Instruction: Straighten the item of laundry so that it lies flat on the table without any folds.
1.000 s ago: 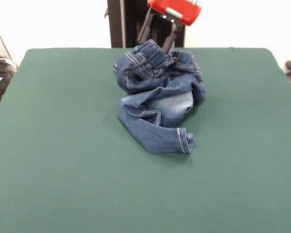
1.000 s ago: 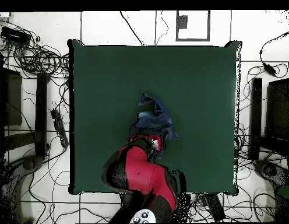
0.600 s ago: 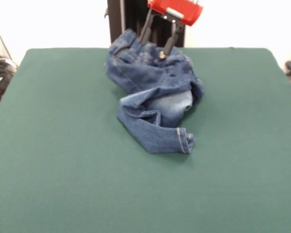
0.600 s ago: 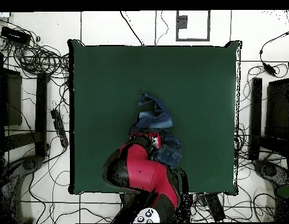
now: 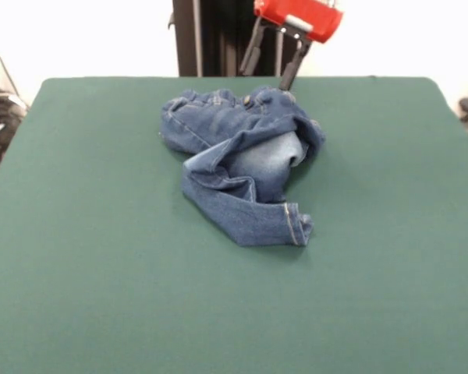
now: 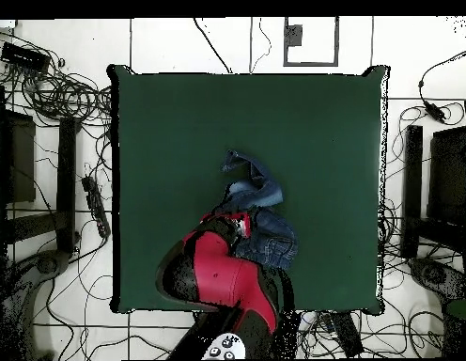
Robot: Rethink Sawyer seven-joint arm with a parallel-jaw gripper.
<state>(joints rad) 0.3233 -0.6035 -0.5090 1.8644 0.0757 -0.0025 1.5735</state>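
Front view: one pair of jeans (image 5: 242,167) bunched near the table's (image 5: 101,296) far edge, centre; my one gripper (image 5: 271,68) hangs above, fingers apart, grasping nothing.
Overhead view: my arm (image 6: 218,277) overlaps the heap; denim looks soft yet weighty, so I judge the cuffed hem the best hold.

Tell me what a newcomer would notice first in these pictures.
The eye goes first to the jeans, a crumpled blue heap on the far half of the green table, with one cuffed leg pointing toward the camera. Next comes the red claw hanging open just above and behind the heap's far edge, touching no cloth. From overhead, the red and black arm covers part of the jeans.
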